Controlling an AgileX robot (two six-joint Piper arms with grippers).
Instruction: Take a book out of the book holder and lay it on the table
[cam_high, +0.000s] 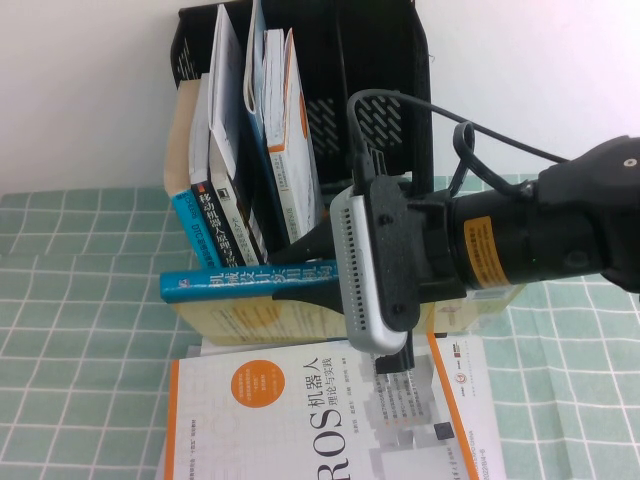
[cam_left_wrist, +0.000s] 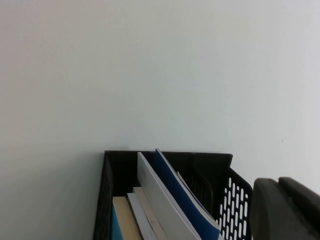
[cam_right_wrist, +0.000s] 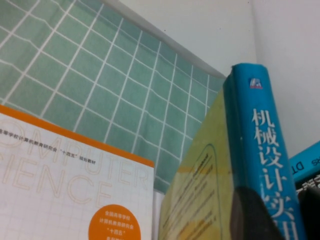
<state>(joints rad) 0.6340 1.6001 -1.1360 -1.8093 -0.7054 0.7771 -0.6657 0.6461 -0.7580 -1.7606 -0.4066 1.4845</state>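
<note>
The book (cam_high: 245, 282) has a bright blue spine with white Chinese characters and a pale yellow cover. It is out of the book holder (cam_high: 385, 60) and lies lengthwise just in front of it, over the table (cam_high: 70, 300). My right gripper (cam_high: 305, 272) is shut on the book, one finger above the spine and one below. In the right wrist view the spine (cam_right_wrist: 260, 130) runs between the dark fingers (cam_right_wrist: 252, 217). My left gripper (cam_left_wrist: 285, 212) shows only in the left wrist view, raised beside the holder (cam_left_wrist: 235, 200) and holding nothing I can see.
The white-and-orange ROS book (cam_high: 300, 420) lies flat on the table in front, directly under the held book's lower edge. A thinner blue-spined book with a black band (cam_high: 215, 225) and several white books (cam_high: 285, 130) lean in the holder's left compartments. A white wall stands behind.
</note>
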